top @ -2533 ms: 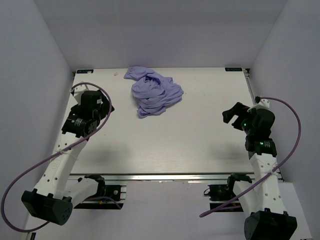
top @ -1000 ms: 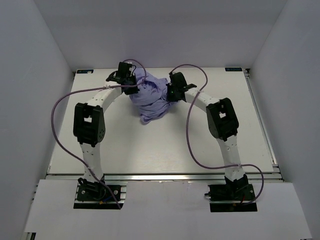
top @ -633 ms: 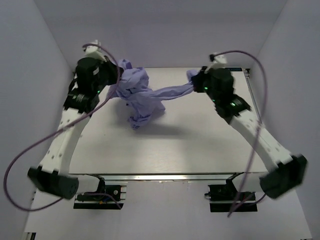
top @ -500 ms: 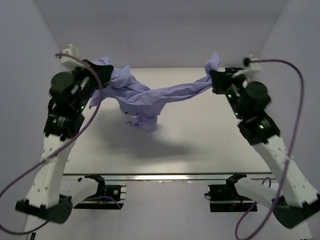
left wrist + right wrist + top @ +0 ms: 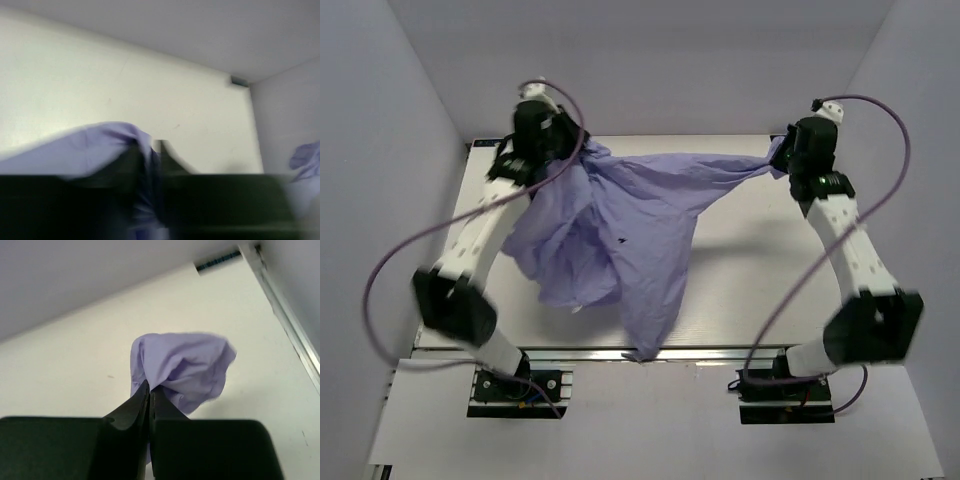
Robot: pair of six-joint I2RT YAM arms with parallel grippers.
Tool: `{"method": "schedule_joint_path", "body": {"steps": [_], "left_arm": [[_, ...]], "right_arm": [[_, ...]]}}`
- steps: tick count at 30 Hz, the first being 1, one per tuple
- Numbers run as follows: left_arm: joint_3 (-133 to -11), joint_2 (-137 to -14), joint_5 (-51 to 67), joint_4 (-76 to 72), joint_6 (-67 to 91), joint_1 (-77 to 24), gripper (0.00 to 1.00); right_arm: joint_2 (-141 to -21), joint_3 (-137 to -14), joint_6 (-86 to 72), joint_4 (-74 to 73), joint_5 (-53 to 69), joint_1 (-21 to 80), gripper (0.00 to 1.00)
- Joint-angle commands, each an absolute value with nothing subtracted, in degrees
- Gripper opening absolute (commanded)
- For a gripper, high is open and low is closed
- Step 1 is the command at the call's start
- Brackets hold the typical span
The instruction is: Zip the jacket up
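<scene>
The lavender jacket (image 5: pixel 620 220) hangs spread out in the air between my two grippers, and its lower end drapes down to the table's near edge. My left gripper (image 5: pixel 560 150) is high at the back left, and its blurred wrist view shows a fold of the jacket (image 5: pixel 90 142) pinched between the close-set fingers of the gripper (image 5: pixel 156 150). At the back right, my right gripper (image 5: pixel 785 155) is shut on a bunched corner of the jacket (image 5: pixel 185 365), which bulges past the tips of the gripper (image 5: pixel 150 387). No zipper is visible.
The white table (image 5: pixel 750 260) sits inside a white-walled enclosure. A metal rail (image 5: pixel 720 353) runs along its near edge, with both arm bases below it. A small dark marker (image 5: pixel 217 261) sits at the back right corner. Cables loop off both arms.
Both arms have reached the crumpled jacket, gripped it, lifted it and pulled apart. The garment has unfurled from a twisted rope into a wide hanging sheet.
</scene>
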State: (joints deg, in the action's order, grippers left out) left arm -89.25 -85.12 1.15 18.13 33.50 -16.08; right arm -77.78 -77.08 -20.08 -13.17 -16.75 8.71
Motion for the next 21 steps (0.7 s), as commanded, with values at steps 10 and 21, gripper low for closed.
{"method": "schedule_joint_path", "body": {"steps": [10,21], "left_arm": [[-109.29,-110.23,0.79,38.94,29.36,-16.35,0.98],[-72.62,-79.57,-16.66,46.38,38.31,-16.44,0.98]], "right_arm": [[-96.27,-88.08,-16.26,-20.05,1.41,2.99,0.89],[-72.97,-59.8,-12.55,-21.0,-3.43,25.47,0.89]]}}
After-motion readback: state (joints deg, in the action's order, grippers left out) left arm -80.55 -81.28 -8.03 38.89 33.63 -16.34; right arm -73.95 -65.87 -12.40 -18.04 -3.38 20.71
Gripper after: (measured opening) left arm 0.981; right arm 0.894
